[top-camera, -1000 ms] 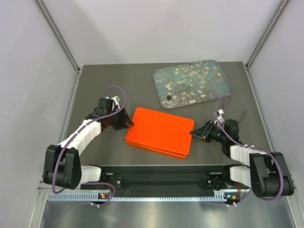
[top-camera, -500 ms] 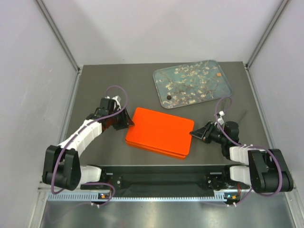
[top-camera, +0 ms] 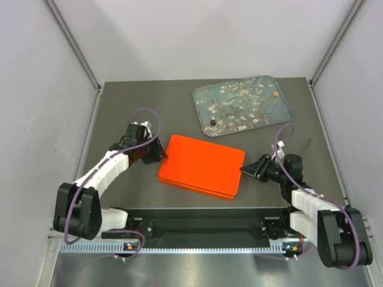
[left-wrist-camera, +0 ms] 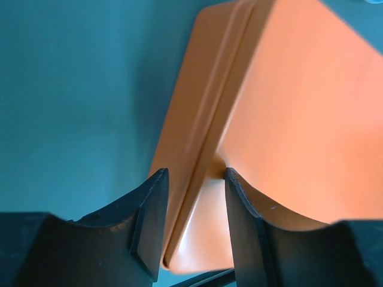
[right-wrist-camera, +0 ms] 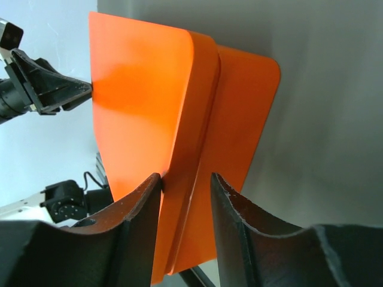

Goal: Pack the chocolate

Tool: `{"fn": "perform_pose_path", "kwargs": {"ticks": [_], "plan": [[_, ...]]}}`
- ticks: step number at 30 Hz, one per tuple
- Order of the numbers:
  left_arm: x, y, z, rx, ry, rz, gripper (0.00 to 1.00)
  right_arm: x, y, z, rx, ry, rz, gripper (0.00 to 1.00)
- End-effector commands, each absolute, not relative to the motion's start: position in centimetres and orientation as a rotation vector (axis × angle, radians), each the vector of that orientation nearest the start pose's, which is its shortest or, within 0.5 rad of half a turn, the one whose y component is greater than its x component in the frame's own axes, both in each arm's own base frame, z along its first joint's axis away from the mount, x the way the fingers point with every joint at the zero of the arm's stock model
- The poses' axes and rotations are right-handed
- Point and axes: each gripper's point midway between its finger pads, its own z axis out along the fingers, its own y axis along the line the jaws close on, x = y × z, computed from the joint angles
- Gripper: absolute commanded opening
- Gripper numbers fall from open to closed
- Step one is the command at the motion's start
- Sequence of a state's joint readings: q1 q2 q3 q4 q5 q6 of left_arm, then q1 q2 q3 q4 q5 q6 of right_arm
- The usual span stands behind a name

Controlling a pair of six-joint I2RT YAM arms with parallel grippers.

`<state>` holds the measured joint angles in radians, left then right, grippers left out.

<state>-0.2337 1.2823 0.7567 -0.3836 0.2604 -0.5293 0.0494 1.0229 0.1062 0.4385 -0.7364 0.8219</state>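
While the orange box lies closed at the middle of the worktop, the chocolate sits outside it. 1 dark round piece rests near the near-left corner of the blossom-printed tray, and 1 pale tan square piece near its far-right corner, the 2 well apart. The tray sits at the far right of the worktop, apart from the box.

The left fingers stand part open at the box's left rim, near the seam between lid and base, 1 finger touching the lid. The right fingers stand on either side of the opposite rim; from here I cannot tell whether they press on it or merely straddle it. What the box holds is hidden.

Handling, as a judgement: each piece looks tiny and light. It seems stiff enough not to bend, yet easily scuffed or cracked by a hard squeeze, and its smooth skin may slip. The round piece could roll on the tray's slick face; the square should stay put. Take either across its 2 opposite sides, low, close to the tray's surface, with a gentle closing. The box will likely need its lid raised first, since both pieces lie outside it.
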Motion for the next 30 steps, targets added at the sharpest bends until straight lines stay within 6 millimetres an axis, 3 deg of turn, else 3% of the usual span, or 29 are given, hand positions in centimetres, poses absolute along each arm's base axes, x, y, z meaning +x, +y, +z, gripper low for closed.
{"fn": "perform_pose_path", "kwargs": {"ticks": [1,7,12,18,23,30], "plan": [[27.5,-12.0,8.1,-0.289,2.567,-0.522,0.47,22.9,14.8,7.8,0.295,2.125,1.228,0.38],[27.5,-11.9,8.3,-0.29,2.561,-0.518,0.47,22.9,14.8,8.2,0.294,2.116,1.229,0.31],[27.5,-13.2,9.3,-0.253,2.53,-0.625,0.47,22.9,14.9,8.6,0.276,2.101,1.233,0.26],[27.6,-14.7,10.9,-0.238,2.494,-0.748,0.47,22.6,15.0,7.2,0.304,2.152,1.247,0.22],[27.6,-14.7,11.8,-0.23,2.493,-0.75,0.48,22.5,15.2,6.3,0.317,2.187,1.266,0.17],[27.6,-13.5,11.4,-0.252,2.524,-0.652,0.47,22.3,15.5,6.5,0.301,2.187,1.293,0.11]]}}
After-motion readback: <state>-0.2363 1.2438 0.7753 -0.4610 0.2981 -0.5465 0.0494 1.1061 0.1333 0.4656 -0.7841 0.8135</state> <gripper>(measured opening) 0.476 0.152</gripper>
